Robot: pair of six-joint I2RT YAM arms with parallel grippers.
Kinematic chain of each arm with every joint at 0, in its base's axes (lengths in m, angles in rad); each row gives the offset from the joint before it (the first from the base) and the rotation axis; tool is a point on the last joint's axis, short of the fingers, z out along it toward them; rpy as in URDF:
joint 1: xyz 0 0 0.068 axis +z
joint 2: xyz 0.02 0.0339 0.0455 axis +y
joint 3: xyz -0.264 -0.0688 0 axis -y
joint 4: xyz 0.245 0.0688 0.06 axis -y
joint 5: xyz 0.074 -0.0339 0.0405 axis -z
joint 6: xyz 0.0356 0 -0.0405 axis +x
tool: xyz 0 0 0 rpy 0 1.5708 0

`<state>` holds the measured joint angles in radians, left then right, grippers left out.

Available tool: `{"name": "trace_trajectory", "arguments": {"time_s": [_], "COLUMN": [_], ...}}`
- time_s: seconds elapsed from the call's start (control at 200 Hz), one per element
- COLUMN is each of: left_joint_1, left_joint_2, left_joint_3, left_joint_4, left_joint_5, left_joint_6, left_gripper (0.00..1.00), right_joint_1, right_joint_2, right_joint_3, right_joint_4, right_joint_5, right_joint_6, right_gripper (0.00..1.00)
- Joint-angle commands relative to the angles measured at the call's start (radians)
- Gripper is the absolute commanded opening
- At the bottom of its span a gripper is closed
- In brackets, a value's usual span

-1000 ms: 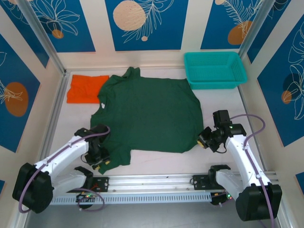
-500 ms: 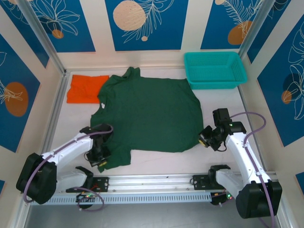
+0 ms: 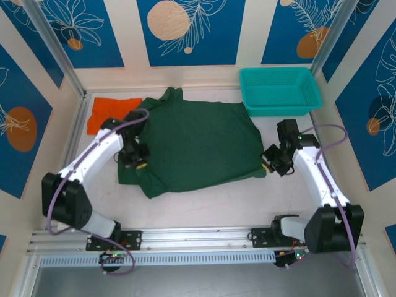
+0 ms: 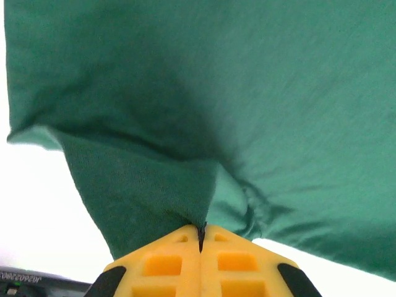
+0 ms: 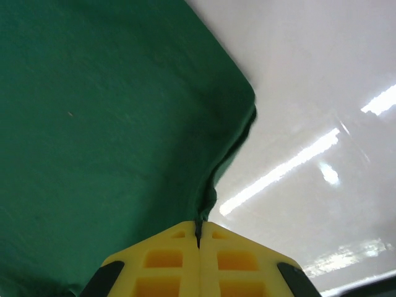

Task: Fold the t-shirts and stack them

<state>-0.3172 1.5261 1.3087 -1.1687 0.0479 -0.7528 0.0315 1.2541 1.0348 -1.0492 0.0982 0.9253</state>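
The dark green t-shirt [image 3: 198, 142] lies spread over the middle of the table, its near part lifted and doubled toward the back. My left gripper [image 3: 140, 164] is shut on its near-left corner, and green cloth [image 4: 154, 185] bunches right at the closed yellow tips [image 4: 200, 230]. At the near-right corner my right gripper [image 3: 266, 164] is shut on the shirt's hem [image 5: 213, 185], which runs straight into the tips [image 5: 198, 230]. The orange t-shirt [image 3: 111, 115] lies folded flat at the back left, beside the green shirt's sleeve.
A teal mesh basket [image 3: 279, 91] stands at the back right, close to the green shirt's far corner. Metal posts and blue patterned walls close in the white table [image 3: 204, 207] on three sides. A rail with both arm bases runs along the near edge.
The left gripper closed on the shirt's near-left corner. Both grippers then moved away from the near edge toward the back, carrying the green shirt's near hem with them.
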Motion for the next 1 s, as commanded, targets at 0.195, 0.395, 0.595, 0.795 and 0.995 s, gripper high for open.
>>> {"name": "trace_trajectory", "arguments": {"time_s": [0.195, 0.395, 0.595, 0.795, 0.995], "left_joint_1": [0.131, 0.153, 0.168, 0.222, 0.226], "left_joint_2": [0.372, 0.611, 0.775, 0.729, 0.477], "left_joint_3": [0.440, 0.788, 1.006, 1.006, 0.690], "left_joint_4": [-0.077, -0.157, -0.249, -0.266, -0.145], "left_joint_5": [0.120, 0.130, 0.102, 0.019, -0.034], "left_joint_6": [0.099, 0.082, 0.093, 0.105, 0.149], "left_gripper": [0.00, 0.00, 0.15, 0.50, 0.53], "right_joint_1": [-0.038, -0.055, -0.063, -0.107, -0.126], "right_joint_2": [0.333, 0.493, 0.566, 0.592, 0.414], "right_joint_3": [0.230, 0.315, 0.338, 0.391, 0.268], "right_joint_4": [0.023, 0.021, 0.040, 0.028, 0.086], "right_joint_5": [0.061, 0.054, 0.039, 0.012, -0.086], "right_joint_6": [-0.055, -0.049, -0.042, -0.076, -0.083], "right_gripper": [0.00, 0.00, 0.00, 0.38, 0.42]}}
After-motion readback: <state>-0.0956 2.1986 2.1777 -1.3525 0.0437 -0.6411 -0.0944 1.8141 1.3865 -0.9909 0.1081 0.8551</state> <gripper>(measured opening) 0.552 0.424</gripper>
